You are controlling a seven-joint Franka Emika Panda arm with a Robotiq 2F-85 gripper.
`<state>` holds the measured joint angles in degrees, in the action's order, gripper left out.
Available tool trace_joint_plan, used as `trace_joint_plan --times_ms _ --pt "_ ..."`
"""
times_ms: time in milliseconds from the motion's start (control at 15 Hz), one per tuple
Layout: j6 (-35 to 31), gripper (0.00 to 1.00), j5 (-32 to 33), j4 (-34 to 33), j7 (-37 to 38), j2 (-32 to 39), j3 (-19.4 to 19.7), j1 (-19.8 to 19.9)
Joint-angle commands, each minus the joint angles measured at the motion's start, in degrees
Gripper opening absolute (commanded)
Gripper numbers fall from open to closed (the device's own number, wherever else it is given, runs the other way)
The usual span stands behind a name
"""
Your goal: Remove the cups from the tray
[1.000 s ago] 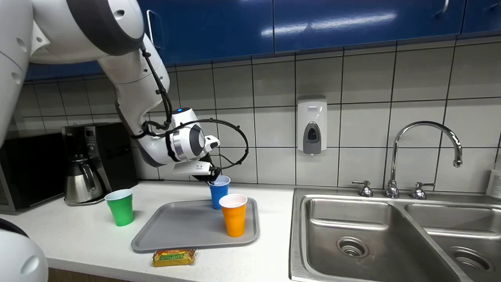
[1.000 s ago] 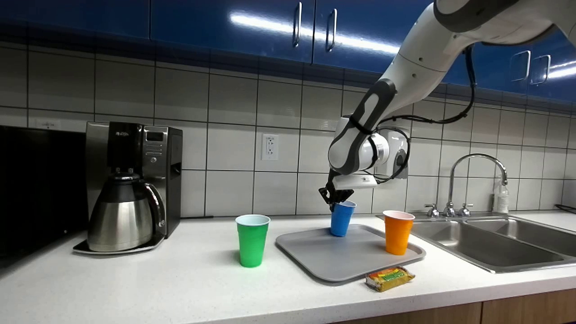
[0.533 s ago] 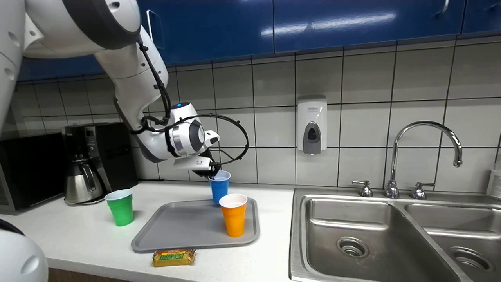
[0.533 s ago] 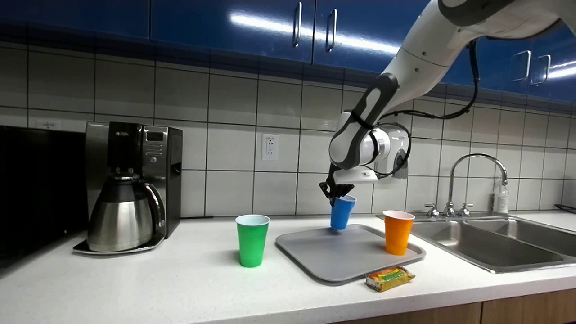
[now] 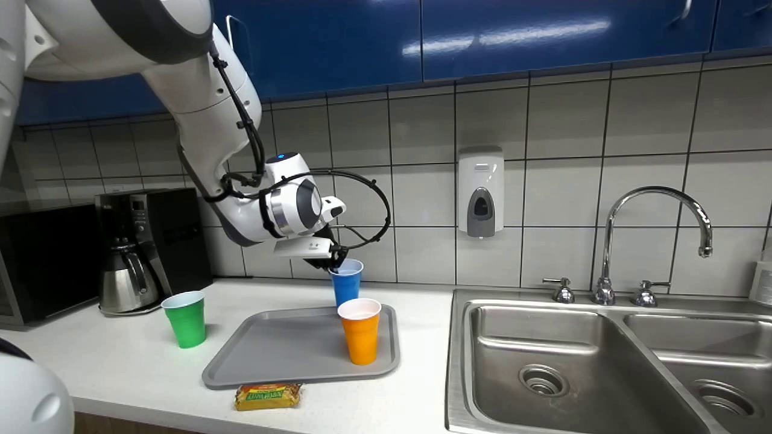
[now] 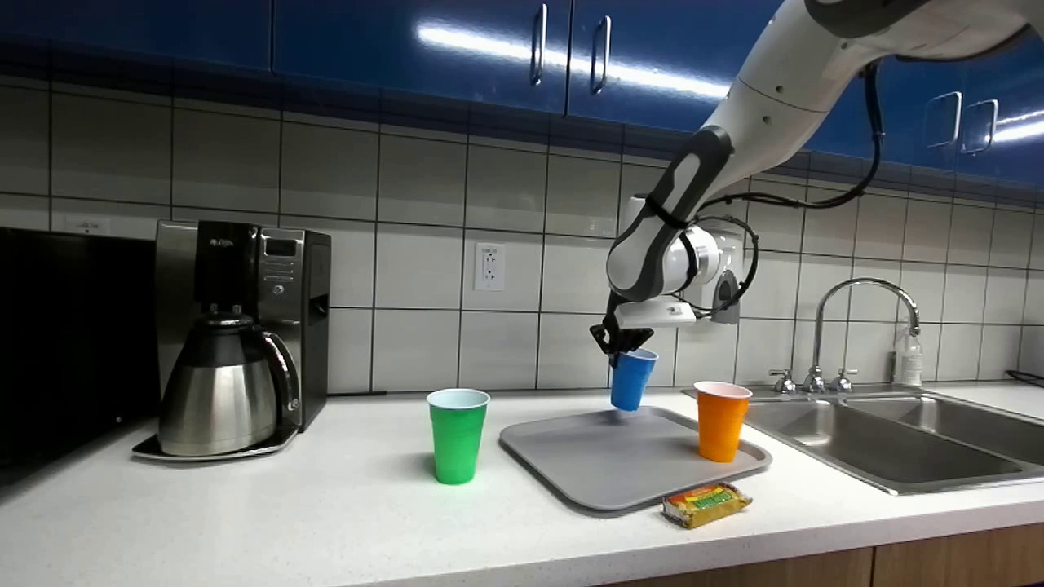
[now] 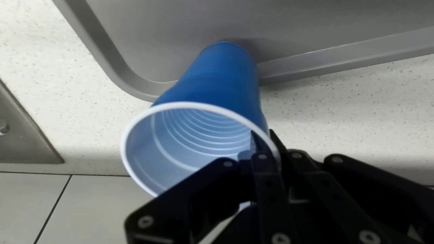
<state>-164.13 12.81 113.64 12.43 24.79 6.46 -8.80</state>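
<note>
My gripper (image 7: 262, 134) is shut on the rim of the blue cup (image 7: 220, 76), one fingertip inside the cup and one outside. In both exterior views this cup (image 6: 632, 385) hangs slightly tilted, a little above the back part of the grey tray (image 6: 603, 469). Upright on the tray's sink side stands the orange cup (image 5: 362, 337). The green cup (image 5: 186, 323) stands upright on the counter beside the tray, towards the coffee maker. In an exterior view, the orange cup's rim stands close below the blue cup (image 5: 347, 288) and hides none of the grip.
A wrapped snack bar (image 5: 267, 397) lies against the tray's front edge. The steel sink (image 5: 456, 361) with its tall faucet (image 5: 609, 241) is beyond the orange cup. A coffee pot (image 6: 220, 408) stands at the far side. The tiled wall (image 6: 506, 350) rises close behind the blue cup.
The blue cup has risen off the tray with my gripper and shifted slightly towards the sink. The orange cup, green cup and tray have stayed put.
</note>
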Motion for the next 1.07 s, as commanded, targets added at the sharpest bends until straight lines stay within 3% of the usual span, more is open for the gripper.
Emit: trace_joint_plan --times_ms 0,1000 --pt "-0.7 0.01 0.7 2.6 -1.2 -2.7 1.4 0.0" --pt "-1.2 0.01 4.5 2.6 -0.2 -1.2 7.8 0.1"
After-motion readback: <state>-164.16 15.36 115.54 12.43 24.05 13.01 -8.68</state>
